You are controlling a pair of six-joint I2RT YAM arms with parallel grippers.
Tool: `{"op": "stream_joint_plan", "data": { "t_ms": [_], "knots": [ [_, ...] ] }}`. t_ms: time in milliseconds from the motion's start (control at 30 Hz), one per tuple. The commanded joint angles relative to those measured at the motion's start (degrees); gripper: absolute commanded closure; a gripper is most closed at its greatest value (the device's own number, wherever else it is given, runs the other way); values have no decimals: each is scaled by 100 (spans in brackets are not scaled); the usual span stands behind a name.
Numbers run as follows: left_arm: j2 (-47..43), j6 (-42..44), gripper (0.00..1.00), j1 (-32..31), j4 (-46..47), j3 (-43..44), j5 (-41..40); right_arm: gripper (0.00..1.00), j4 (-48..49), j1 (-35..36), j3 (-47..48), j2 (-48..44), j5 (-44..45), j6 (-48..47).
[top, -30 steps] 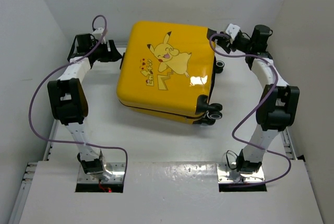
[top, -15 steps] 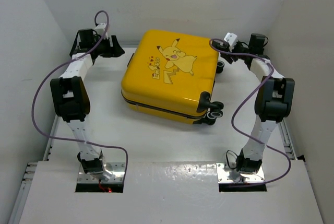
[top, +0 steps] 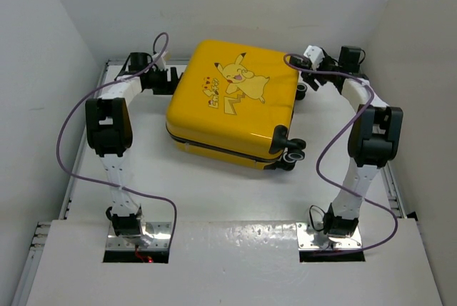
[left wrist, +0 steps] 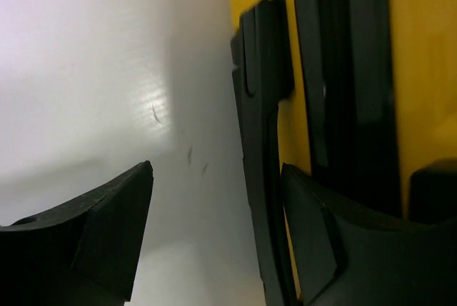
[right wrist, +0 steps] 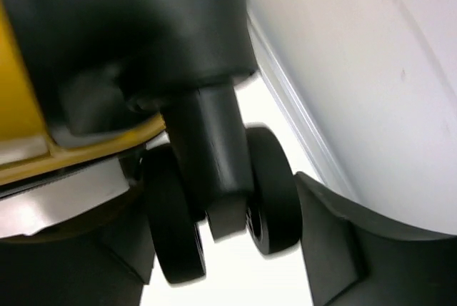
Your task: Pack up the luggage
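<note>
The luggage [top: 232, 103] is a yellow hard-shell suitcase with a Pikachu cartoon. It lies flat and closed at the back middle of the table, its black wheels [top: 291, 153] on the right. My left gripper [top: 170, 78] is open at its left side. In the left wrist view the left gripper [left wrist: 218, 170] straddles a black handle strip [left wrist: 260, 120] on the yellow shell [left wrist: 425, 70]. My right gripper [top: 305, 79] is at the far right corner. In the right wrist view the right gripper [right wrist: 221, 227] stands open around the twin caster wheel [right wrist: 275, 192], with a small gap at the right finger [right wrist: 332, 242].
White walls close in the table [top: 214, 192] on the left, back and right; the back wall runs just beyond the caster. Purple cables loop from both arms. The arm bases [top: 136, 231] sit at the near edge.
The suitcase has dropped from raised and tilted to lying flat. My left arm has swung right up against its left side. The right gripper's jaws have spread at the caster.
</note>
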Motion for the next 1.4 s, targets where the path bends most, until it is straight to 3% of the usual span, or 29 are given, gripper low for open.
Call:
{"op": "stream_joint_plan", "data": {
  "t_ms": [0, 100, 233, 367, 500, 567, 600, 667, 767, 867, 1100, 1267, 1367],
  "knots": [
    [-41, 247, 25, -147, -111, -116, 725, 29, -234, -143, 17, -517, 448, 388],
    [100, 299, 28, -287, -163, -116, 454, 28, -400, -301, -53, -789, 790, 1092],
    [346, 230, 36, -358, -471, -116, -513, 28, -856, -512, 69, -1106, 1275, 2287],
    [487, 98, 42, -419, -621, -116, -821, 34, -1768, -654, 218, -1343, 1337, 3342],
    [679, -201, 50, -420, -989, -116, -963, 43, -2483, -698, 491, -1143, 987, 4524],
    [680, -306, 53, -420, -1156, -116, -963, 52, -2816, -680, 728, -993, 793, 4897],
    [732, -307, 59, -420, -1209, -116, -1041, 56, -2931, -654, 798, -775, 575, 5560],
    [733, -307, 65, -420, -1280, -194, -1042, 68, -2950, -610, 790, -659, 467, 5908],
    [671, -421, 81, -192, -1332, -431, -946, 81, -2564, -487, 98, -632, 405, 6620],
    [399, -360, 100, -68, -1394, -713, -1112, 88, -2011, -364, -421, -606, 397, 7131],
    [-198, -352, 100, 371, -1394, -1267, -1051, 89, -736, 14, -1100, -351, 151, 8387],
    [-515, -289, 100, 424, -1394, -1583, -621, 83, 310, 357, -626, 509, -51, 9641],
    [-586, -289, 100, 424, -1394, -1636, -559, 79, 697, 646, -20, 1150, -113, 9908]
  ]
}}
